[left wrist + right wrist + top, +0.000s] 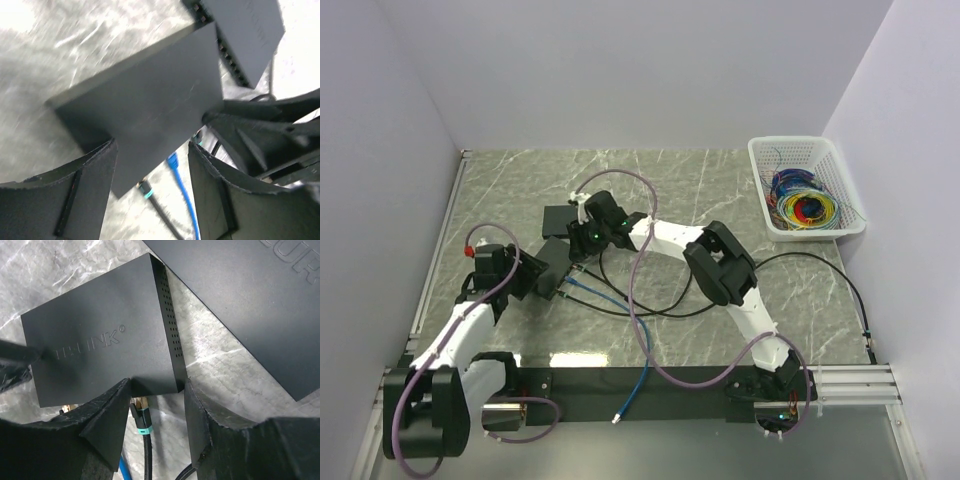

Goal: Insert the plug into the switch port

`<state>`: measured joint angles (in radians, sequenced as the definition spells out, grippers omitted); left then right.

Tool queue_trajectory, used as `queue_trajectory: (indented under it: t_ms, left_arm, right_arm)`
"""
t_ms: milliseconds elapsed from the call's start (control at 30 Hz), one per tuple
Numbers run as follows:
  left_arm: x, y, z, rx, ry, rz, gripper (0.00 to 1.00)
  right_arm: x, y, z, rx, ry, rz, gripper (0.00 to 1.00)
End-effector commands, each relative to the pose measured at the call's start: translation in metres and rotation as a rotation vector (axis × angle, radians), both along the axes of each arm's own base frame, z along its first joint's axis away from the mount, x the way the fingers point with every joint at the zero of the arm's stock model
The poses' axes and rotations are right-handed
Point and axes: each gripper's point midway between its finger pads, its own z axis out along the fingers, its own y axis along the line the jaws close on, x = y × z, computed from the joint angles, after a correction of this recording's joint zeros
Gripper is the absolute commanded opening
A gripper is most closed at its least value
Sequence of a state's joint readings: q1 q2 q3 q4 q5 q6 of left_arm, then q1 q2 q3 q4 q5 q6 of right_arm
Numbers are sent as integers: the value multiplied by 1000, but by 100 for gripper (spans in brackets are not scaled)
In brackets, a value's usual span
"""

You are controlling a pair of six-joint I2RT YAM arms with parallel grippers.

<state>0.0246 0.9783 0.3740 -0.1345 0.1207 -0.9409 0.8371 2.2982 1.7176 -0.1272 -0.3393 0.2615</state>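
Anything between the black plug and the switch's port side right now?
Nothing visible: the black plug lies between the right gripper's open fingers, its tip at the switch's near edge. The ports themselves are hidden.

Non-task items noted: container, contents, work surface, spare unit.
White plastic lattice basket (759,190) sits at the far right of the grey marble-patterned tabletop (700,180) and holds coiled multicoloured wires (807,208). A flat black rectangular box (240,300) lies left of centre.
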Motion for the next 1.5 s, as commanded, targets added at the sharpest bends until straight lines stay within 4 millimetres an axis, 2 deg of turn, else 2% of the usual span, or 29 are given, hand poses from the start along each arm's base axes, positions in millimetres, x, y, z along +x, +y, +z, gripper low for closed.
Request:
queue_trajectory:
  t_ms: [0, 67, 133, 167, 233, 267, 367, 533, 633, 667, 733, 767, 800, 833, 867, 1000, 1033, 1067, 1133, 1167, 1200, 1233, 1267, 1300, 1333, 1367, 1400, 1433, 1467]
  left_arm:
    - [-1, 4, -16, -2, 28, 13, 65]
    - [3, 9, -16, 2, 27, 31, 65]
    - [7, 15, -13, 12, 22, 46, 65]
    - [5, 18, -15, 19, 37, 55, 65]
    - [3, 23, -15, 23, 44, 70, 65]
    - [1, 24, -14, 25, 46, 77, 65]
    - [-2, 28, -5, 26, 19, 93, 65]
    - [-1, 34, 5, 55, -6, 110, 66]
    - [3, 33, 11, 48, -25, 103, 66]
    - [5, 33, 13, 45, -36, 98, 66]
    - [13, 31, 22, 34, -70, 96, 66]
    - [17, 30, 24, 25, -74, 90, 65]
    - [20, 29, 27, 19, -83, 87, 65]
    - [28, 29, 35, 18, -106, 84, 65]
    - [34, 30, 36, 19, -108, 85, 65]
    - [63, 32, 49, 14, -144, 82, 65]
    - [71, 33, 56, 10, -155, 85, 65]
    - [79, 34, 50, 5, -142, 88, 65]
    - [97, 36, 47, -5, -137, 94, 65]
    - [103, 36, 45, -12, -133, 96, 65]
    - [111, 36, 44, -24, -142, 101, 64]
    - [120, 33, 48, -39, -153, 87, 64]
    - [127, 34, 34, -47, -122, 87, 63]
    - [133, 31, 33, -63, -126, 81, 63]
    - [143, 30, 37, -73, -144, 70, 63]
    - [146, 29, 22, -82, -107, 64, 62]
    - [151, 27, 19, -92, -100, 59, 62]
    - [159, 27, 23, -96, -118, 52, 61]
    - [160, 24, 16, -111, -105, 37, 61]
  right_arm:
    - [-33, 5, -1, 19, 67, 57, 52]
    - [-53, 14, 1, 34, 83, 89, 51]
    - [-77, 15, -6, 37, 126, 127, 50]
    - [-93, 24, -2, 52, 121, 162, 50]
    - [-112, 27, -5, 49, 137, 194, 50]
    - [-129, 33, -7, 45, 140, 225, 49]
    - [-148, 43, -12, 43, 156, 261, 49]
    - [-147, 55, -6, 44, 139, 265, 48]
    - [-127, 45, 2, 19, 72, 199, 48]
    - [-118, 43, 19, 40, 39, 174, 49]
    - [-95, 26, 27, 43, 20, 98, 49]
    - [-86, 23, 51, 86, -9, 74, 49]
    - [-79, 12, 53, 89, -9, 46, 50]
    - [-61, 1, 62, 105, -18, -9, 51]
    - [-50, -7, 81, 137, -41, -40, 52]
    - [-4, -43, 98, 133, -74, -167, 55]
    - [6, -49, 99, 126, -73, -189, 55]
    - [20, -61, 91, 106, -57, -223, 56]
    - [40, -64, 97, 108, -55, -253, 56]
    - [51, -73, 79, 75, -16, -280, 56]
    - [62, -70, 89, 96, -23, -283, 56]
    - [67, -69, 86, 99, -8, -288, 56]
    - [71, -69, 74, 85, 18, -290, 56]
    - [79, -66, 81, 105, 14, -287, 56]
    - [81, -64, 79, 106, 23, -283, 56]
    - [81, -62, 68, 91, 45, -278, 56]
    - [85, -57, 73, 104, 40, -273, 56]
    - [85, -55, 71, 106, 49, -267, 56]
    - [84, -54, 63, 99, 67, -266, 56]
